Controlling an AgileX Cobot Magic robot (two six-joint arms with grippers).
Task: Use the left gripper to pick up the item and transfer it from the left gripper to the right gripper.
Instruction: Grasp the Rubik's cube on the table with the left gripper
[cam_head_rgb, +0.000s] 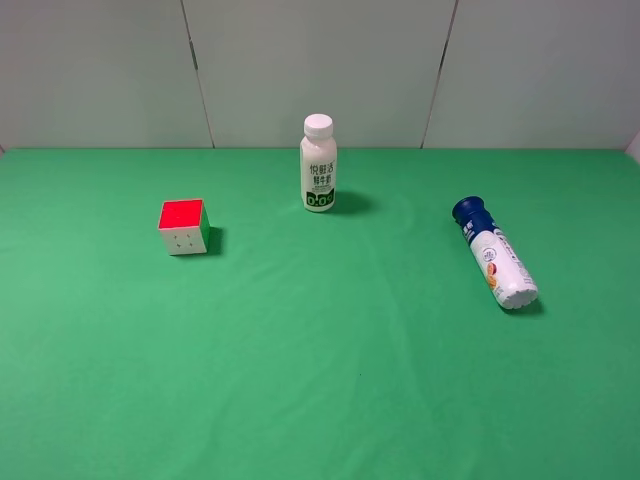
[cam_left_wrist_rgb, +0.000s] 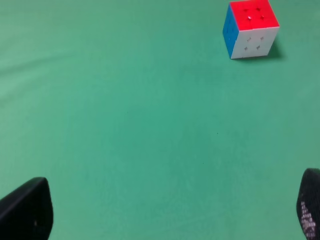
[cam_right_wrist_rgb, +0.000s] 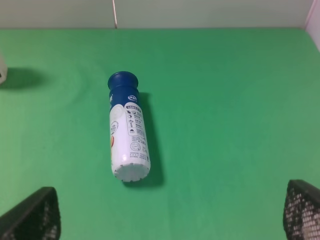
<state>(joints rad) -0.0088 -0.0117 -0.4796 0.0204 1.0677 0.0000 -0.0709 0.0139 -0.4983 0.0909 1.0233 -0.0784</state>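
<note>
The puzzle cube (cam_head_rgb: 183, 227) sits on the green cloth at the left, red face up, white face toward the front. In the left wrist view the cube (cam_left_wrist_rgb: 250, 29) shows red, white and blue faces, well ahead of the left gripper (cam_left_wrist_rgb: 170, 212), whose two black fingertips (cam_left_wrist_rgb: 27, 210) stand wide apart and empty. The right gripper (cam_right_wrist_rgb: 170, 215) is also open and empty, its fingertips (cam_right_wrist_rgb: 32, 215) spread wide. Neither gripper shows in the exterior high view.
A white milk bottle (cam_head_rgb: 318, 164) stands upright at the back middle. A blue-capped white tube bottle (cam_head_rgb: 495, 254) lies on its side at the right, also in the right wrist view (cam_right_wrist_rgb: 128, 134). A grey wall (cam_head_rgb: 320, 70) closes the back.
</note>
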